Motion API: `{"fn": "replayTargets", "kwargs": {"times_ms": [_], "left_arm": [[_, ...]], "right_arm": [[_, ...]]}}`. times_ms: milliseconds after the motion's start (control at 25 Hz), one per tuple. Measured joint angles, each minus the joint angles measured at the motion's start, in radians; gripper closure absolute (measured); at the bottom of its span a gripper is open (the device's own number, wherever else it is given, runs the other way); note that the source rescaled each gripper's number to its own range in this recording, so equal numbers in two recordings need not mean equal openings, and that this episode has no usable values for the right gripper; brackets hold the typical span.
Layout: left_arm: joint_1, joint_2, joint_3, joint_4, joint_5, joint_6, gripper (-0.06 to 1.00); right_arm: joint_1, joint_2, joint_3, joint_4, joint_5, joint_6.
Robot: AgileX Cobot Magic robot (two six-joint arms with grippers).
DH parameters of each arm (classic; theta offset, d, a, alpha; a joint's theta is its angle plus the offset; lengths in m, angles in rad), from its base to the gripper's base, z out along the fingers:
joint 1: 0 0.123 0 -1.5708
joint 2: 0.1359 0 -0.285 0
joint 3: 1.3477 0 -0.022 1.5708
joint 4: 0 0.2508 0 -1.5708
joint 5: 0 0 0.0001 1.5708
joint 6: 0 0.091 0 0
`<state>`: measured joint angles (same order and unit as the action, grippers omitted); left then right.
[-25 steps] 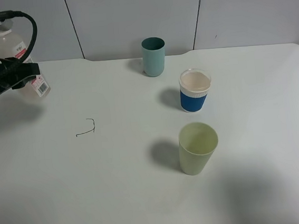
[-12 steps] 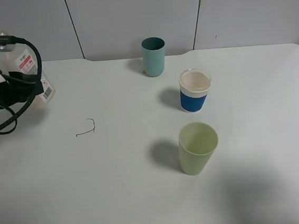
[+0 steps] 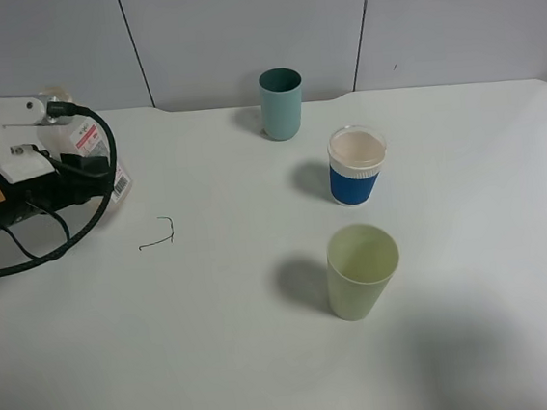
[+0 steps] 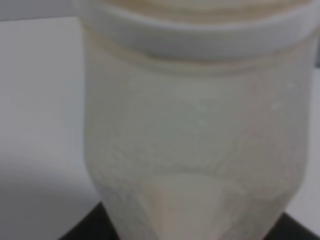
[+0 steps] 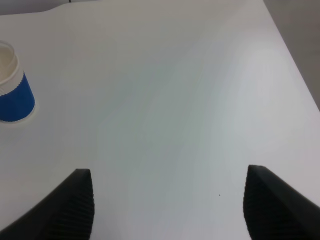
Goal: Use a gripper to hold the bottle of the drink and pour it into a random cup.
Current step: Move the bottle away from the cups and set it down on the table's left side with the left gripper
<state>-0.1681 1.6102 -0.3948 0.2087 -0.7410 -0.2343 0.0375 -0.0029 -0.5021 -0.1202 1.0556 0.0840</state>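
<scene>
My left gripper (image 3: 75, 178), black with a white mount and an orange sticker, is at the table's left side, shut on the bottle (image 3: 93, 145). The bottle's white and red label, its barcode and some of its pale body and top show past the gripper there. In the left wrist view the bottle (image 4: 195, 130) fills the frame as a pale, translucent body with a wide neck. I cannot make out the drink inside. The teal cup (image 3: 281, 103) stands upright at the back centre, far to the right of the bottle. My right gripper (image 5: 167, 205) hangs open over bare table, out of the exterior view.
A blue cup with a white rim (image 3: 357, 166) (image 5: 12, 90) stands right of centre. A pale yellow-green cup (image 3: 361, 270) stands in front of it. A thin black mark (image 3: 160, 237) lies on the white table (image 3: 219, 346) near the left gripper. A black cable (image 3: 55, 247) loops below the left arm.
The left gripper, still holding the bottle, has moved to the right and down in the exterior view, in from the far left edge. The cups have not moved.
</scene>
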Motion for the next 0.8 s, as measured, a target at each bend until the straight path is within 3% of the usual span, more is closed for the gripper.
{"fn": "replayTargets", "kwargs": {"times_ms": [240, 800], "left_arm": [[0.0, 0.15, 0.003, 0.07, -0.147, 0.024, 0.94], [0.0, 0.288, 0.002, 0.075, -0.27, 0.19, 0.94]], "right_arm": [[0.0, 0.0, 0.0, 0.0, 0.0, 0.0], [0.0, 0.0, 0.0, 0.0, 0.0, 0.0]]}}
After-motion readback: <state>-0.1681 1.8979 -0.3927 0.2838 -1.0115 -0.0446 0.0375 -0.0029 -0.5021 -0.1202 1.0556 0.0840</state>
